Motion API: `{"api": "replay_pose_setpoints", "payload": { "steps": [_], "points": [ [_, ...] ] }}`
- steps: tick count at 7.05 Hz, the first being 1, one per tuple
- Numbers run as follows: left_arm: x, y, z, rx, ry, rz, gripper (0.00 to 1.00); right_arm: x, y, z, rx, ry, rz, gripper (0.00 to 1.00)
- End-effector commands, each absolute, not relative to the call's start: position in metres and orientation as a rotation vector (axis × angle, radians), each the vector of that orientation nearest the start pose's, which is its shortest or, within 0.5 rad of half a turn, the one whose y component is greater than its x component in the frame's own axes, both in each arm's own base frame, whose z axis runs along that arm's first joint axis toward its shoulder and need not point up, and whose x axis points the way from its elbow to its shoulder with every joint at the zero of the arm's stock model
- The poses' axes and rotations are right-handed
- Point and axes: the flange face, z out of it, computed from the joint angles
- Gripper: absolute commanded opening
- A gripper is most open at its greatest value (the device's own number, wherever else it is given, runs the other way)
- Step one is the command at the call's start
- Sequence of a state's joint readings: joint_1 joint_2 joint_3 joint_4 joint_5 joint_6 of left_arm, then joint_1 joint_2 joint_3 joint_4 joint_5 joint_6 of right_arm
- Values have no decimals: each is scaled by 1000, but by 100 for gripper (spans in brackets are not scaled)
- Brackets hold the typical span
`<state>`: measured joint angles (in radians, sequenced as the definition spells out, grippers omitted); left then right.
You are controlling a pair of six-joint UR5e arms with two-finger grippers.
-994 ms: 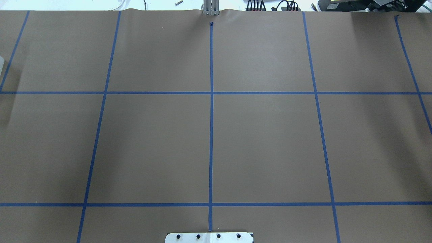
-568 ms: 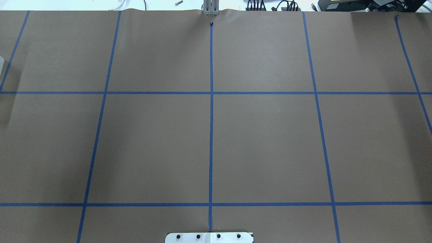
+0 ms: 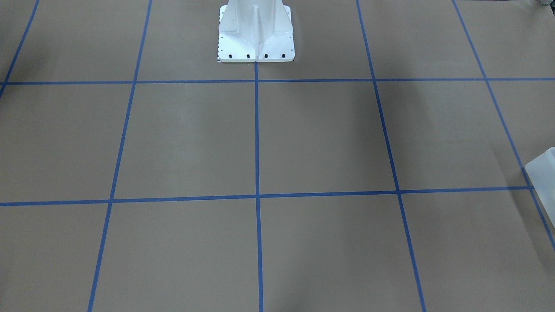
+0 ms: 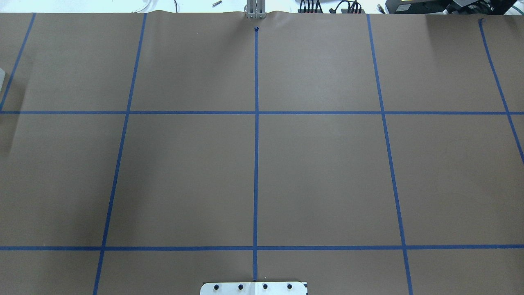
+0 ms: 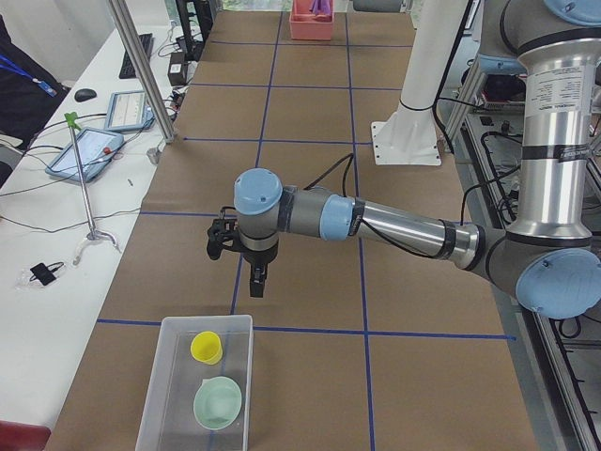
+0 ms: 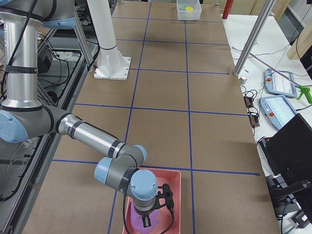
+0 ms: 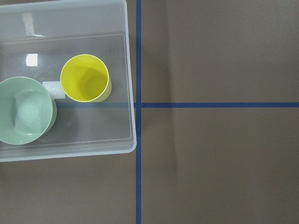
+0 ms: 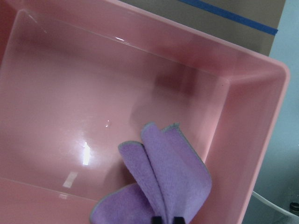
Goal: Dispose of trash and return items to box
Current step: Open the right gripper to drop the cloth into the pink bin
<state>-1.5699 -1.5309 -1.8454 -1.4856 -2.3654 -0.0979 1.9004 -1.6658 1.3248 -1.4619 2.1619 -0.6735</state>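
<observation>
The frosted-white box (image 7: 93, 150) holds the yellow cup (image 7: 85, 78) upright and the mint-green bowl (image 7: 25, 111) beside it. The exterior left view shows the box (image 5: 153, 395), the cup (image 5: 207, 348) and the bowl (image 5: 218, 402) at the table's near end. My left gripper (image 5: 255, 285) hangs above the table just beyond the box; I cannot tell if it is open or shut. My right gripper (image 8: 167, 219) is shut on a purple cloth (image 8: 168, 177) that hangs inside a pink bin (image 8: 243, 70). The bin (image 6: 176, 195) stands at the table's other end.
The white robot base (image 3: 256, 34) stands at the table's robot-side edge. Blue tape lines grid the brown paper. A corner of the box (image 3: 542, 173) shows at the front-facing view's right edge. A side table with tablets (image 5: 94, 150) and a metal pole (image 5: 141, 66) flank the far side.
</observation>
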Motion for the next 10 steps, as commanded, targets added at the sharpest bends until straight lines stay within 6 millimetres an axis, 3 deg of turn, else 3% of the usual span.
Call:
{"api": "replay_pose_setpoints", "payload": {
  "steps": [1, 2, 3, 4, 5, 6, 8, 10],
  "points": [
    [-61, -472, 549, 98, 800, -33, 99, 213, -396, 770, 114, -653, -142, 100],
    [-61, -471, 549, 95, 802, -34, 99, 187, -424, 708, 136, -690, -117, 100],
    [-61, -472, 549, 95, 802, -36, 99, 134, -460, 659, 117, -709, -110, 100],
    [-61, -473, 549, 94, 802, -34, 99, 66, -494, 606, 78, -725, -39, 100],
    [-61, -469, 550, 91, 804, -38, 99, 9, -509, 557, 76, -728, -32, 100],
    [-61, -454, 566, 73, 802, -34, 99, -15, -510, 542, 77, -739, -62, 100],
    [-60, -439, 581, 30, 819, -54, 99, -24, -494, 518, 121, -751, -117, 100],
    [-53, -434, 592, -3, 924, -60, 99, -25, -477, 534, 90, -740, -119, 100]
  ]
}}
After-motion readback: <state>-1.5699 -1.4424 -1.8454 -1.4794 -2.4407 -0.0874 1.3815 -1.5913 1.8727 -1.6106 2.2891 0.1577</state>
